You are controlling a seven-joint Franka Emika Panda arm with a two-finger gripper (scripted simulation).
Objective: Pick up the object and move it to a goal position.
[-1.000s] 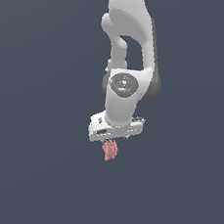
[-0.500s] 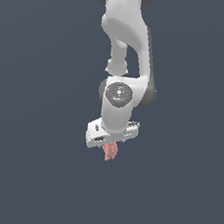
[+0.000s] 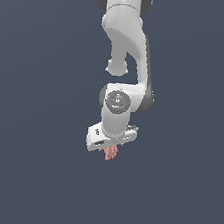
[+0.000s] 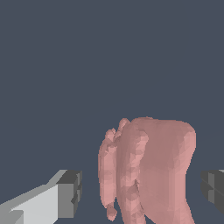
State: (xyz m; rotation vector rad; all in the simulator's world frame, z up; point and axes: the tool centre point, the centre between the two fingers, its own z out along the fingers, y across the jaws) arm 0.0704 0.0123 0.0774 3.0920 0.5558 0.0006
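Featureless dark slate background all round; my end effector (image 3: 110, 146) points down with the object (image 3: 111, 153) resting between its open fingertips (image 4: 70, 194), not yet gripped, and pad contact isn't visible.

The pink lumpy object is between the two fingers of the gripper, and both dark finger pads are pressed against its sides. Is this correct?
Not fully. The object does sit between the fingers of the gripper, but the wrist view shows a clear gap between each dark finger pad and the object's sides. The pads are not touching it.
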